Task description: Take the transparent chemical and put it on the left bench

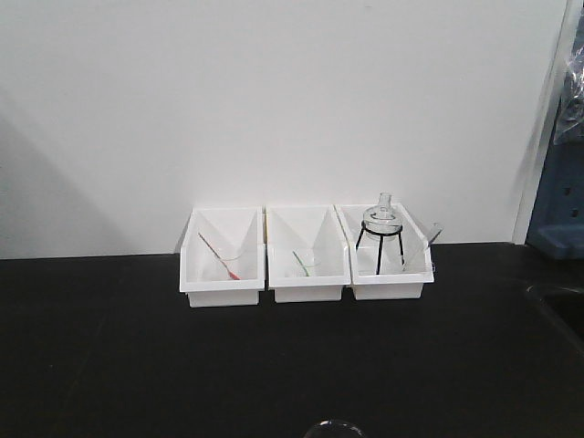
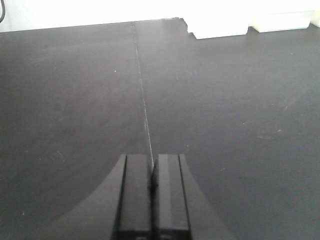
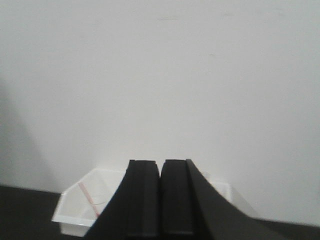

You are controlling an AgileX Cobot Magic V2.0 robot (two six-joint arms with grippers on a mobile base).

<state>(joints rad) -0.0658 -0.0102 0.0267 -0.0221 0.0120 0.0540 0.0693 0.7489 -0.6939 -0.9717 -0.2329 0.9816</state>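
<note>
Three white bins sit side by side at the back of the left bench (image 1: 109, 365), against the plain white wall (image 1: 274, 91), and most of the black top in front of them is bare. The left bin (image 1: 222, 297) holds a small beaker with a red-tinted pipette, the middle bin (image 1: 308, 294) one with a greenish pipette, and the right bin (image 1: 388, 292) holds the round flask (image 1: 380, 219) on its black wire tripod (image 1: 365, 245). The left gripper (image 2: 152, 172) hovers low over open benchtop with its fingers pressed together on nothing. The right gripper (image 3: 161, 172) is likewise closed and empty, raised and facing the wall above the bins. The transparent chemical (image 1: 415, 258) stands in the right bin, just right of the tripod, its clear pipette (image 1: 432, 233) leaning up toward the bin's right wall. The grab has not begun, so the step in hand is probably the approach. The right arm looks better placed for it. The fingers should spread before descending, come in from the front-right to stay off the tripod legs, and close around the beaker's wall below the lip. A straight, level lift would keep the pipette from tipping out. A glass rim (image 1: 333, 427) peeks in at the front view's bottom edge; what it belongs to cannot be told.
</note>
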